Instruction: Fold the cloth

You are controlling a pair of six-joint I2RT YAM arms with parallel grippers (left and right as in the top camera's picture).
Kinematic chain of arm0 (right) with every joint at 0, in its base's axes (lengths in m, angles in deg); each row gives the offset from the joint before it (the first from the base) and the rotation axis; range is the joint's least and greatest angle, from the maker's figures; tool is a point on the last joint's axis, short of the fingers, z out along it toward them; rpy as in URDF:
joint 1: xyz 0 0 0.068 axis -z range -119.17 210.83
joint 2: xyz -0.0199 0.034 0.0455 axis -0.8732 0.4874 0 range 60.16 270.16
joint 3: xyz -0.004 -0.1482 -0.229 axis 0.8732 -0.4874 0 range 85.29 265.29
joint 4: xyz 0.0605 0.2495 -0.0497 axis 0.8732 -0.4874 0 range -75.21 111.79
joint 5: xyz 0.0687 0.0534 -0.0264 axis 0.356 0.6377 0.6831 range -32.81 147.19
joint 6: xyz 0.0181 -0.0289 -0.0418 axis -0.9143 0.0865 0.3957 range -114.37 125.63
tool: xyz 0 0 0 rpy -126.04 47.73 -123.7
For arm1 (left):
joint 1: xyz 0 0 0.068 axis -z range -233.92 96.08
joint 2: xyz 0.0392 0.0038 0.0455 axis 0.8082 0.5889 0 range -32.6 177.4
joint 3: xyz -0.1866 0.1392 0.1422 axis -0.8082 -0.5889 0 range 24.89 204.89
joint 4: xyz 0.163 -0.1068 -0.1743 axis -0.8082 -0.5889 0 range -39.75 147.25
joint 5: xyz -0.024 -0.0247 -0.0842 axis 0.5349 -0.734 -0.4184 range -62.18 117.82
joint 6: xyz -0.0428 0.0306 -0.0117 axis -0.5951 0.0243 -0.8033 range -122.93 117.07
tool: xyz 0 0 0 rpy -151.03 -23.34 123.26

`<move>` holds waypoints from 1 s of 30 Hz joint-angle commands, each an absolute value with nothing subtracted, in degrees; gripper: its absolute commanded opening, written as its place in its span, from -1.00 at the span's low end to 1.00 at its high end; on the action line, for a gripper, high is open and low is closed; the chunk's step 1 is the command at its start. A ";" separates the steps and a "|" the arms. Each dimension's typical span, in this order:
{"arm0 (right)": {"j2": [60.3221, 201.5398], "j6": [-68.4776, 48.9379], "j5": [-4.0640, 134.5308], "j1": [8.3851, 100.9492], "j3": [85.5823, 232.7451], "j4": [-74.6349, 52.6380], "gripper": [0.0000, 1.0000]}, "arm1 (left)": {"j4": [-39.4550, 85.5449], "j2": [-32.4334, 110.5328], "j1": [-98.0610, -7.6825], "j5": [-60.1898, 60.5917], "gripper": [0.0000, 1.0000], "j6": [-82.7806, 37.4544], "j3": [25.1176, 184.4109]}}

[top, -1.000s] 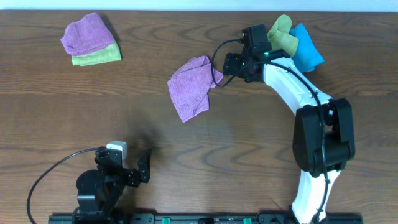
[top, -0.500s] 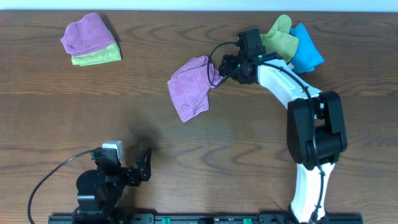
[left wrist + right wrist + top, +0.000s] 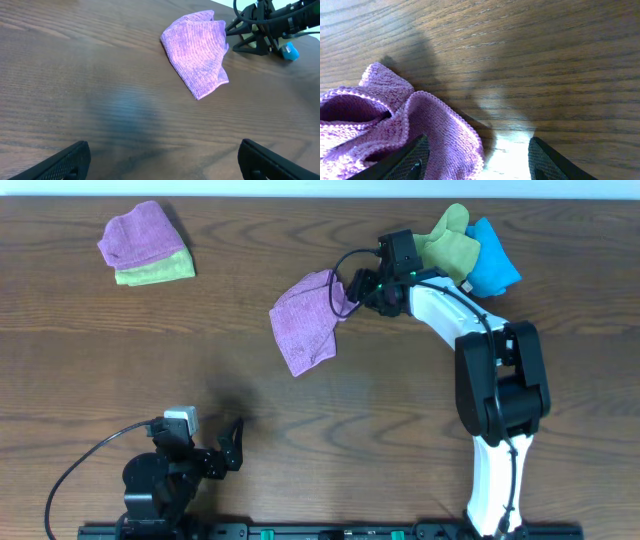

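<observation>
A purple cloth (image 3: 306, 320) lies folded on the wooden table, its right corner bunched up. My right gripper (image 3: 358, 288) is open at that corner; in the right wrist view the cloth's hemmed edge (image 3: 440, 130) lies between the spread fingers (image 3: 412, 160), nothing gripped. The left wrist view shows the same cloth (image 3: 200, 50) far ahead with the right arm beside it. My left gripper (image 3: 236, 442) is open and empty near the table's front edge, its fingertips (image 3: 60, 162) wide apart over bare wood.
A purple cloth stacked on a green one (image 3: 146, 243) lies at the back left. A green cloth (image 3: 450, 235) and a blue cloth (image 3: 492, 255) lie piled at the back right, just behind the right arm.
The right gripper has moved a little left and down along the cloth's right corner. The cloth has barely shifted. The left arm has stayed put.
</observation>
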State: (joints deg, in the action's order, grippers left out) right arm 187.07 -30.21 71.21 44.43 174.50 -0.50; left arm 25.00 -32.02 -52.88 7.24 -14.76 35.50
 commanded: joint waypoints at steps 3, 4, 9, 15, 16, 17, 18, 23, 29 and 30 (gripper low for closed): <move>190.41 -32.83 74.27 42.50 174.78 -0.69 0.24 | 25.44 -32.39 -52.62 8.99 0.91 -14.94 35.17; 190.81 -33.11 74.42 42.15 174.78 -0.71 0.24 | 25.57 -32.39 -52.62 9.21 0.91 -14.94 35.17; 191.55 -33.13 74.58 40.62 174.78 -0.43 0.08 | 25.83 -32.39 -52.62 9.21 0.91 -14.96 35.17; 191.53 -32.87 72.30 40.97 174.78 -0.17 -0.62 | 25.83 -32.39 -52.62 9.21 0.90 -14.96 35.17; 191.55 -32.87 72.19 41.19 174.78 0.01 -0.87 | 25.83 -32.39 -52.62 9.21 0.90 -14.96 35.17; 191.53 -32.85 72.19 41.37 174.78 0.25 -0.97 | 25.83 -32.39 -52.62 9.23 0.91 -14.94 35.17; 191.53 -32.50 72.19 41.61 174.80 0.51 -0.97 | 25.83 -32.39 -52.62 9.34 0.91 -14.96 35.17; 190.35 -29.81 72.50 42.68 176.00 -0.56 -0.97 | 25.96 -32.39 -52.62 10.43 0.91 -14.94 35.17; 181.39 -26.05 72.41 43.03 179.04 -4.65 -0.98 | 26.25 -32.39 -52.62 10.43 0.91 -14.96 35.17; 179.09 -25.90 72.44 43.03 179.39 -4.98 -0.97 | 26.27 -32.39 -52.62 10.43 0.90 -14.96 35.17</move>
